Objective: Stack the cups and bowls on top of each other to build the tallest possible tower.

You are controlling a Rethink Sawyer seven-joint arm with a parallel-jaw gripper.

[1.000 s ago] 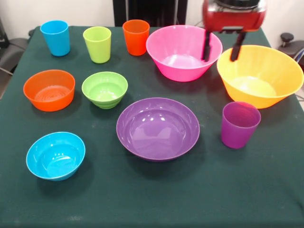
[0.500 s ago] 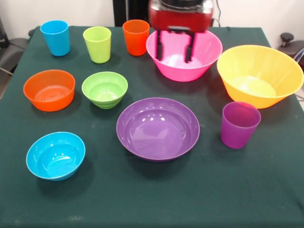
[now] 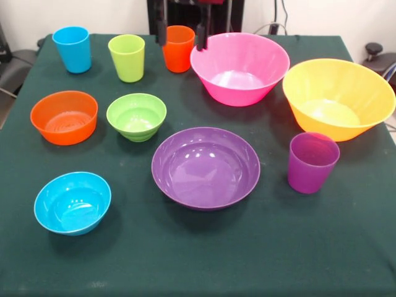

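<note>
All cups and bowls stand apart on the green cloth, none on another. At the back are the blue cup [image 3: 72,49], lime cup [image 3: 127,57] and orange cup [image 3: 177,54]. The purple cup [image 3: 312,162] is at the right. The pink bowl [image 3: 240,68] and yellow bowl [image 3: 338,98] are at the back right, and the wide purple bowl [image 3: 206,167] is in the middle. The small orange bowl [image 3: 64,117], green bowl [image 3: 136,116] and blue bowl [image 3: 72,202] are at the left. My gripper [image 3: 181,36] is open, one black finger on each side of the orange cup's rim; only its fingertips [image 3: 201,37] show.
The table's front part [image 3: 247,260] holds nothing but cloth. A black object [image 3: 374,49] sits off the table at the right edge. The robot's dark pedestal [image 3: 185,12] stands behind the orange cup.
The gripper has moved left across the picture, from between the pink and yellow bowls, over the pink bowl, to the orange cup. Its red body has left the picture's top.
</note>
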